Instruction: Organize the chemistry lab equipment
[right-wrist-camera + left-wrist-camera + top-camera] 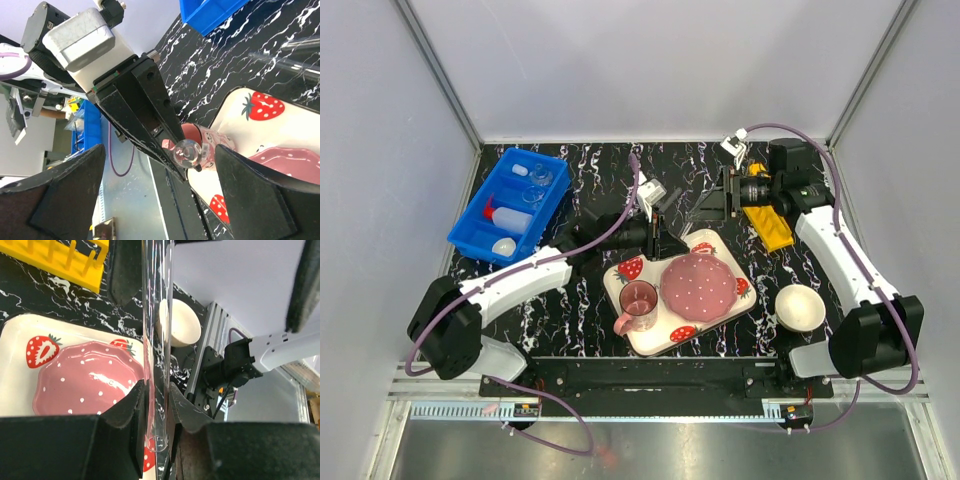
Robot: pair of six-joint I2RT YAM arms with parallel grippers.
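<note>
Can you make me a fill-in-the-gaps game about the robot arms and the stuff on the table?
The left pincer is shut on a clear glass ____.
The right pincer stands wide ____, holding nothing.
The white squeeze bottle lies in the ____ bin.
The pink plate sits on a tray printed with ____.
Missing words: tube, open, blue, strawberries.

Your top view looks down from above and behind over the whole surface (pixel 590 170). Both close wrist views share the strawberry tray (pixel 15 332); the right seemingly faces the left pincer (pixel 183 155).
</note>
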